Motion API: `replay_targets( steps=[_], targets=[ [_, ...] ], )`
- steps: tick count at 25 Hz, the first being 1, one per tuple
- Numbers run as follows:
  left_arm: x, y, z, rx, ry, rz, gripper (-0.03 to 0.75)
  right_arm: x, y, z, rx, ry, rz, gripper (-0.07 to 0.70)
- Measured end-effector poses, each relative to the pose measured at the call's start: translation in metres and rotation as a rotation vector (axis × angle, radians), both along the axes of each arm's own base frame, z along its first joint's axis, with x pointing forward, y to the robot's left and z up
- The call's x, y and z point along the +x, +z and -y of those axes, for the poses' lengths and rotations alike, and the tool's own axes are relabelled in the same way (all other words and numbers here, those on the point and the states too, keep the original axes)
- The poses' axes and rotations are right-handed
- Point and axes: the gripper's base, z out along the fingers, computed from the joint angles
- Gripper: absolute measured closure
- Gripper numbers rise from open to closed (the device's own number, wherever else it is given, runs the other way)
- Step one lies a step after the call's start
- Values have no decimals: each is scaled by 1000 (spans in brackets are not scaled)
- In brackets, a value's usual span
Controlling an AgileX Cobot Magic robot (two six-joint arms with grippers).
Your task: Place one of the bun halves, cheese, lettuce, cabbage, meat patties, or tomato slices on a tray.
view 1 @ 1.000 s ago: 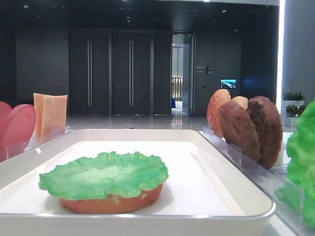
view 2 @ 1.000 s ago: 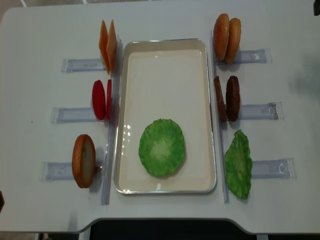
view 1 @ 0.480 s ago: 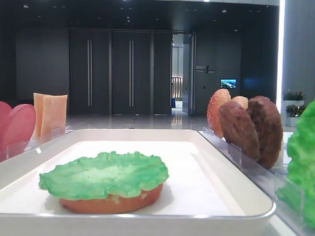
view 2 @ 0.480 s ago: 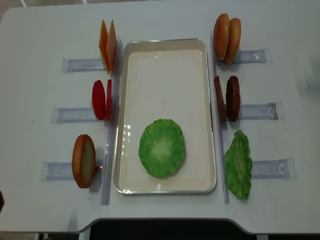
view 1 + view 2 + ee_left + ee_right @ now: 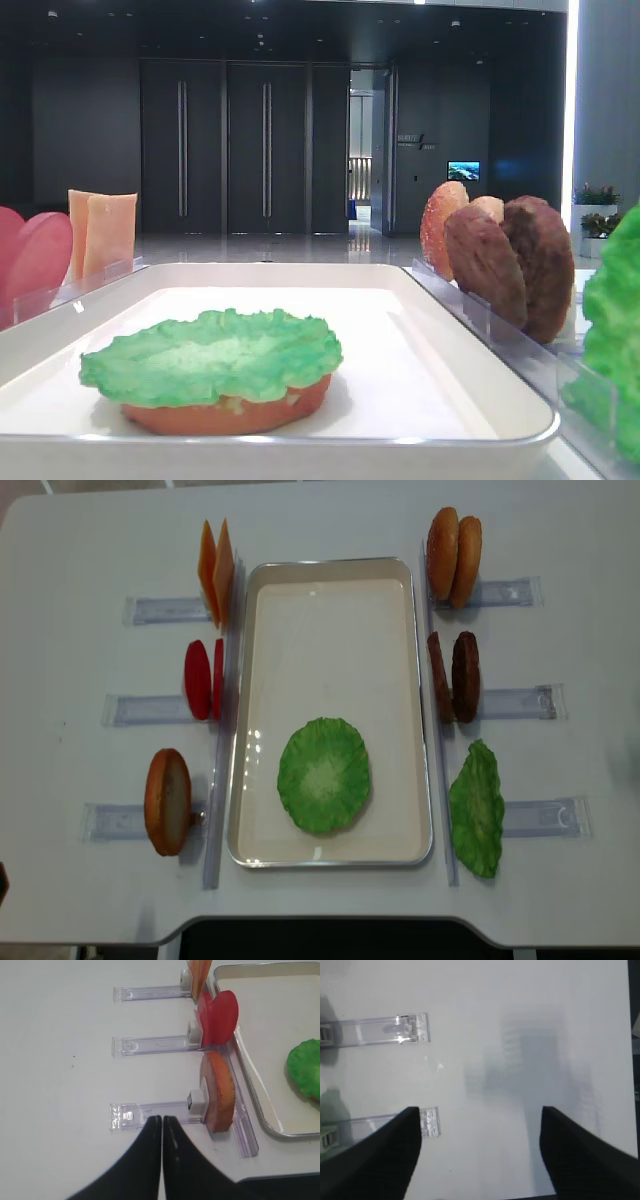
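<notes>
The white tray (image 5: 335,568) lies mid-table. In it a lettuce (image 5: 323,774) leaf covers a bun half (image 5: 225,415). Left of the tray stand cheese (image 5: 216,572), tomato slices (image 5: 203,679) and one bun half (image 5: 167,801). Right of it stand two bun halves (image 5: 453,556), meat patties (image 5: 455,677) and another lettuce (image 5: 476,808) leaf. Cabbage is out of view. My left gripper (image 5: 162,1119) is shut and empty, just left of the left bun half (image 5: 218,1091). My right gripper (image 5: 480,1120) is open over bare table.
Clear plastic holder strips (image 5: 150,610) run out from both long sides of the tray, and two strip ends (image 5: 412,1028) lie left of my right gripper. The table's right edge (image 5: 630,1060) is close to that gripper. Neither arm shows in the overhead view.
A faint shadow on the table's right side has moved toward the front in the overhead view. The food and the tray have not moved.
</notes>
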Motion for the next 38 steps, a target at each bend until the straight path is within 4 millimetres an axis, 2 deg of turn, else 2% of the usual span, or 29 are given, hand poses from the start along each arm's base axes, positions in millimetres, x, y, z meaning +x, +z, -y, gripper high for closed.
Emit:
replay_targets(
  steps=[5, 7, 8, 10, 16, 20, 25, 30, 38],
  targets=[
    [0, 0, 0, 0, 0, 0, 716, -47, 31, -10, 31, -6, 187, 154],
    [0, 0, 0, 0, 0, 0, 716, -70, 41, -14, 34, 5, 269, 154],
    [0, 0, 0, 0, 0, 0, 716, -87, 48, -16, 29, 13, 331, 154],
    [0, 0, 0, 0, 0, 0, 716, -109, 53, -19, 19, 18, 404, 154],
    [0, 0, 0, 0, 0, 0, 716, -172, 40, -26, -3, 16, 569, 154],
    [0, 0, 0, 0, 0, 0, 716, -201, 21, -29, -21, 15, 644, 154],
    [0, 0, 0, 0, 0, 0, 716, -219, -11, -31, -27, 15, 692, 155],
    [0, 0, 0, 0, 0, 0, 716, -222, -47, -31, -27, 15, 685, 155],
    [0, 0, 0, 0, 0, 0, 716, -214, -62, -34, -11, 62, 678, 155]
  ],
)
